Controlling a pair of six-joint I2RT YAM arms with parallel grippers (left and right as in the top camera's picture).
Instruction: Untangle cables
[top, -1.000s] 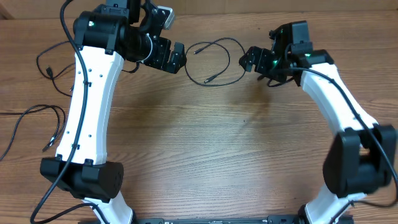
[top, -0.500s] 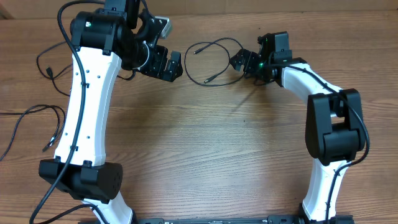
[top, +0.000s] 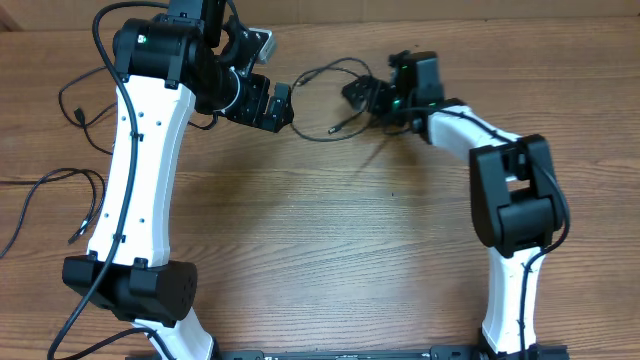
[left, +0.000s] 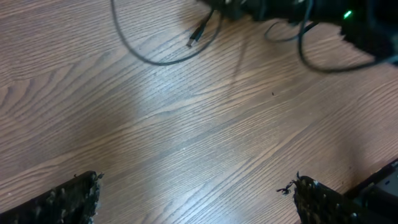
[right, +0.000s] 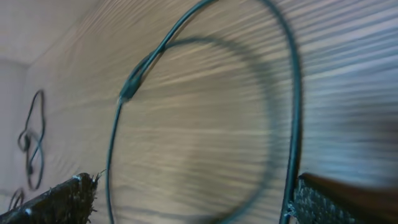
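Observation:
One thin black cable (top: 338, 127) lies in a loop at the top middle of the table. My right gripper (top: 358, 92) is open at the loop's right side. In the right wrist view the cable (right: 292, 93) arcs between the open fingers (right: 193, 199), one strand right beside the right finger. My left gripper (top: 278, 105) is open and empty just left of the loop. The left wrist view shows the loop and its plug end (left: 196, 37) ahead of the open fingers (left: 196, 199). Two more cables lie at the far left, one (top: 78, 112) above the other (top: 92, 205).
The wooden table (top: 330, 230) fills the view. Thicker black wires run along the left arm (top: 140, 150). The right arm (top: 505, 180) stretches from the front right to the top middle. A far cable also shows in the right wrist view (right: 31, 137).
My right arm has swung left, its gripper reaching the cable loop's right side. The loop has shifted slightly left. My left gripper drew back a little.

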